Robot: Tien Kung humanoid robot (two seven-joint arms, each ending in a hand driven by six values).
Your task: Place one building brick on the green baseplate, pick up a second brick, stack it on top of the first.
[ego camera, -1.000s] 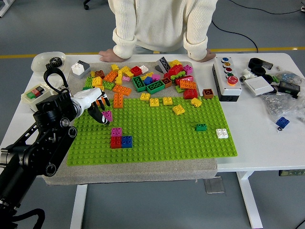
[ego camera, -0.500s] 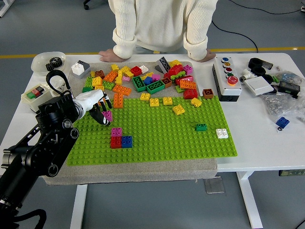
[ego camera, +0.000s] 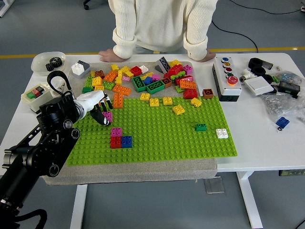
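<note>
Here the left hand (ego camera: 99, 108) is down at the left part of the green baseplate (ego camera: 157, 143), its fingers curled around a small magenta brick (ego camera: 108, 115) that sits on the studs. Just below and to the right of the hand, a magenta brick on the plate (ego camera: 116, 131) sits beside and behind a red brick (ego camera: 116, 142) and a blue brick (ego camera: 127, 141), the 3 touching in a low cluster; the brick at the hand is down on the plate behind this cluster. The hand is still at that brick, not carrying it toward the cluster. The loose supply pile (ego camera: 143, 78) lies along the far edge of the plate, within reach of the hand. A person (ego camera: 162, 24) stands at the far side with both hands resting flat on the table (ego camera: 267, 138), clear of the work. The right arm is not in view.
</note>
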